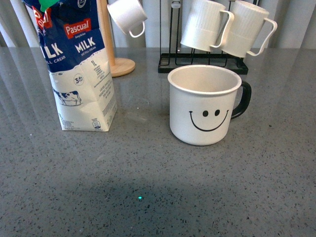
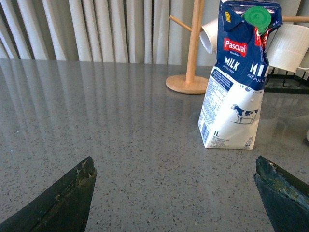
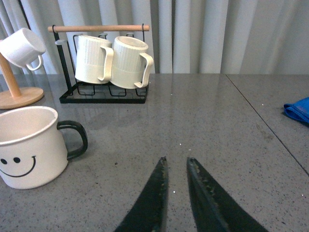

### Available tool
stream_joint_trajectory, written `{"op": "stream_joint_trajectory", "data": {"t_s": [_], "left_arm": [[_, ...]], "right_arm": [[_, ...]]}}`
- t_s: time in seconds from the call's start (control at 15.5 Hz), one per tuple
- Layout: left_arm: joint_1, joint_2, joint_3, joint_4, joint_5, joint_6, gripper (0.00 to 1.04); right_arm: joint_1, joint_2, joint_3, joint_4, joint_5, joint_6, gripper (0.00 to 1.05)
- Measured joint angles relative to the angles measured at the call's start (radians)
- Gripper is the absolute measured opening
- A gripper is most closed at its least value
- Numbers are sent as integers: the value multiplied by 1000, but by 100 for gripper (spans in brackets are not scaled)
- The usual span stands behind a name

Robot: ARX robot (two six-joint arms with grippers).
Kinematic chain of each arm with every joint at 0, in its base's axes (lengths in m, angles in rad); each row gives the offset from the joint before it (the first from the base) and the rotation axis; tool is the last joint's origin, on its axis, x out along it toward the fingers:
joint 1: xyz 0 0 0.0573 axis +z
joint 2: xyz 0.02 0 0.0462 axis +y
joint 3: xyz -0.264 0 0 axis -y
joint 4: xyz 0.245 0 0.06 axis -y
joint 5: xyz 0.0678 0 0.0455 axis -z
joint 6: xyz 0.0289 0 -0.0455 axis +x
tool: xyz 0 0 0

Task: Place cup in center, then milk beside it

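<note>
Grey speckled countertop [image 1: 148,173] carrying both task things. Cup [image 1: 205,106] upright near the middle of the front view, a little to the right, smiley face toward the camera, black handle pointing right. Milk [image 1: 79,69] upright to its left, near but not touching, with a strip of bare counter between. Behind them: wooden stand [image 1: 121,66] with a small white cup [image 1: 127,17], and black rack [image 1: 202,64] hung with two ribbed mugs [image 1: 207,24].

Left gripper [image 2: 174,162] spread wide and empty, low over the counter, facing the milk from well apart. Right gripper [image 3: 175,162] drawn nearly together on nothing, only a thin slit between the fingers, with the cup off to one side and not touched. Neither arm visible from the front.

Judged from this layout: cup step looking done, and milk step looking done or close to it, standing alongside already. Possibly left: nudging the milk nearer, if the gap counts as too wide.
</note>
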Motion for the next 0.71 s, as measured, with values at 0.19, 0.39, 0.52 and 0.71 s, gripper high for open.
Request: {"op": "stream_joint_trajectory", "data": {"t_s": [0.19, 0.39, 0.52, 0.71], "left_arm": [[0, 0, 0, 0, 0, 0, 98], [0, 0, 0, 0, 0, 0, 98], [0, 0, 0, 0, 0, 0, 98], [0, 0, 0, 0, 0, 0, 98]], "right_arm": [[-70, -73, -46, -36, -66, -8, 2], [-212, -143, -72, -75, -201, -8, 2], [-215, -175, -84, -94, -216, -8, 2], [-213, -224, -114, -88, -215, -8, 2]]}}
